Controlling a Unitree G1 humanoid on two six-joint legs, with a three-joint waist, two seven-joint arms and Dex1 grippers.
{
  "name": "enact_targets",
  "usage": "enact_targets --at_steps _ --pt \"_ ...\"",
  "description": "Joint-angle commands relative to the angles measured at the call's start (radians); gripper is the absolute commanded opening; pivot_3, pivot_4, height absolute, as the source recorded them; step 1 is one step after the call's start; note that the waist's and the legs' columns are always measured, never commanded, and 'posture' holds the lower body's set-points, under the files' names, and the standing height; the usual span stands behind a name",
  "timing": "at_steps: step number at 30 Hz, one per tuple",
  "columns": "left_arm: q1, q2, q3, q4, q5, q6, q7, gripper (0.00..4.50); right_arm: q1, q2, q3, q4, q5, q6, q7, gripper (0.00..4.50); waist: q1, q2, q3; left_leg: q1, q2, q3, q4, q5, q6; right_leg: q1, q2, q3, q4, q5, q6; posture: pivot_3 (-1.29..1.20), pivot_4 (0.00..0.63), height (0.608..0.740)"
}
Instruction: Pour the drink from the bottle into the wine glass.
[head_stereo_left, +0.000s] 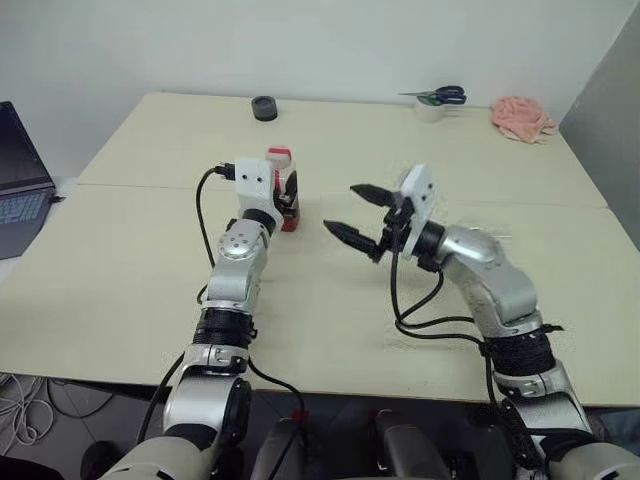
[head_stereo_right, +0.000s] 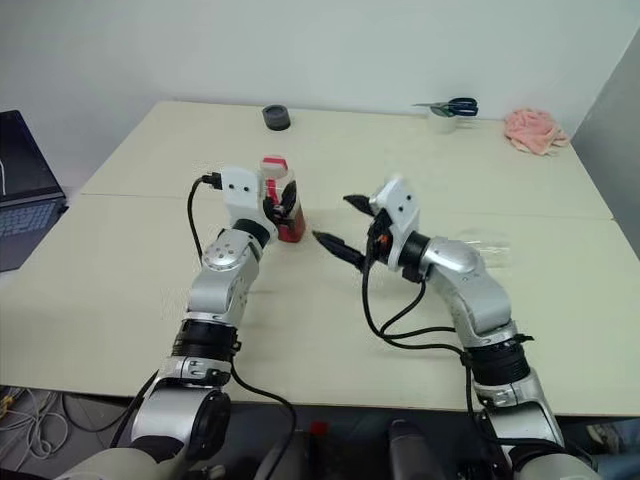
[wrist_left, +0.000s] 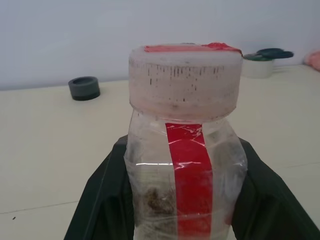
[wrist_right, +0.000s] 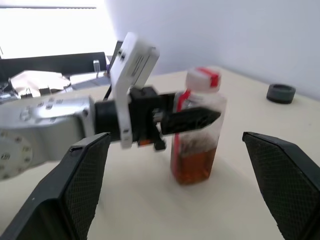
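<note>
Left wrist view shows the left gripper (wrist_left: 185, 200) clamped on the bottle (wrist_left: 186, 165), a black finger (wrist_left: 97, 200) pressed to each side below the cap (wrist_left: 184, 82). The cap looks screwed on, so the step in hand, as I judge it, is to hold the bottle firm and upright while the other hand comes for the cap. A grip high on the body leaves the cap free; squeezing too hard could buckle the thin plastic.

From the head views, the left arm reaches straight forward over the table (head_stereo_left: 150, 290), its gripper about level. The drink (wrist_right: 194, 165) fills only the lower part of the bottle.

The right gripper (head_stereo_left: 360, 212) hangs above the table beside the bottle, fingers spread wide and empty, pointing toward it across a clear gap. It would need to rise to cap height.

A faint clear shape behind the right forearm may be the wine glass (head_stereo_right: 485, 245); I cannot tell for sure.
</note>
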Motion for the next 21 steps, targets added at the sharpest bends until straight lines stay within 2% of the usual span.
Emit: enact_targets --at_steps 1,6,10,15,18,21 --pt "0.06 0.042 -0.026 -0.353 -0.101 0.193 -0.077 1.91 -0.117 -0.008 -0.013 -0.076 0.025 0.151 -0.075 4.5 -0.003 0.0 0.0 0.0 0.0 0.0 0.0 0.0 0.0 0.0 0.0 0.0 0.0 0.0 0.0 0.0 0.15 0.74" --pt "0.152 0.127 -0.09 -0.582 -0.22 0.361 -0.227 1.91 -0.198 0.015 -0.009 -0.038 0.066 0.301 -0.102 4.5 0.002 0.0 0.0 0.001 0.0 -0.002 -0.002 0.0 0.0 0.0 0.0 -0.002 0.0 0.0 -0.001 0.0 0.15 0.74" --pt "0.178 0.17 -0.126 -0.622 -0.215 0.375 -0.269 1.91 -0.211 0.017 0.016 -0.03 0.065 0.349 -0.105 4.5 0.002 0.0 0.0 0.001 -0.001 0.0 -0.001 0.0 0.0 0.001 0.0 -0.001 0.0 0.0 0.0 0.0 0.15 0.74" --pt "0.168 0.153 -0.138 -0.624 -0.202 0.37 -0.252 1.91 -0.203 0.034 0.014 -0.032 0.064 0.37 -0.13 4.5 0.002 0.0 0.0 0.001 0.0 -0.001 -0.001 0.0 0.0 0.001 0.001 -0.001 0.0 -0.002 0.002 0.0 0.15 0.74" --pt "0.167 0.143 -0.145 -0.627 -0.198 0.369 -0.247 1.91 -0.191 0.043 0.011 -0.036 0.066 0.373 -0.141 3.91 0.002 0.0 0.0 0.001 0.0 -0.001 -0.001 0.0 0.0 0.001 0.001 -0.001 0.0 -0.001 0.001 0.0 0.15 0.74" --pt "0.169 0.14 -0.149 -0.628 -0.196 0.366 -0.248 1.91 -0.179 0.048 0.01 -0.041 0.075 0.381 -0.139 2.81 0.002 0.0 0.0 0.001 0.0 -0.001 -0.001 0.0 0.0 0.001 0.001 -0.001 0.0 -0.001 0.0 0.0 0.15 0.74"
